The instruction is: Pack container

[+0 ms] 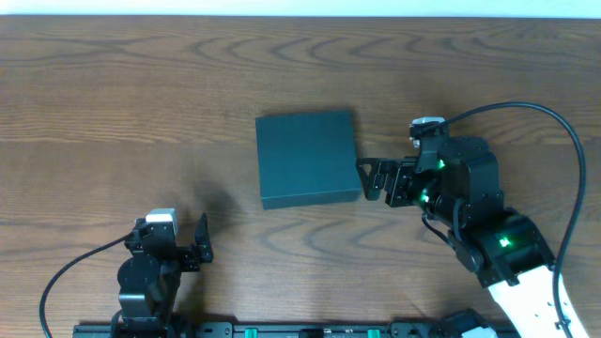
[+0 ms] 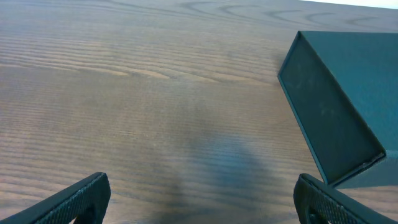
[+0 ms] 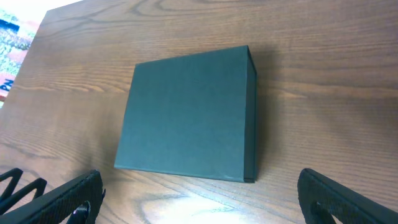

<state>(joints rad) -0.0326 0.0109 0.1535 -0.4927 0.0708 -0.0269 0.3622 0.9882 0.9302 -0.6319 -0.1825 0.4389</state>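
The container (image 1: 307, 158) is a dark teal square shallow box, lid closed, lying flat in the middle of the wooden table. It fills the centre of the right wrist view (image 3: 189, 112) and shows at the right edge of the left wrist view (image 2: 342, 99). My right gripper (image 1: 369, 178) is open and empty, just right of the box's right side, fingers pointing at it (image 3: 199, 199). My left gripper (image 1: 202, 239) is open and empty near the front left, well short of the box (image 2: 202, 199).
The wooden table (image 1: 141, 113) spreads around the box. Its far edge runs along the top of the overhead view. A patterned surface (image 3: 12, 37) shows beyond the table's corner in the right wrist view. No snack packets are in view.
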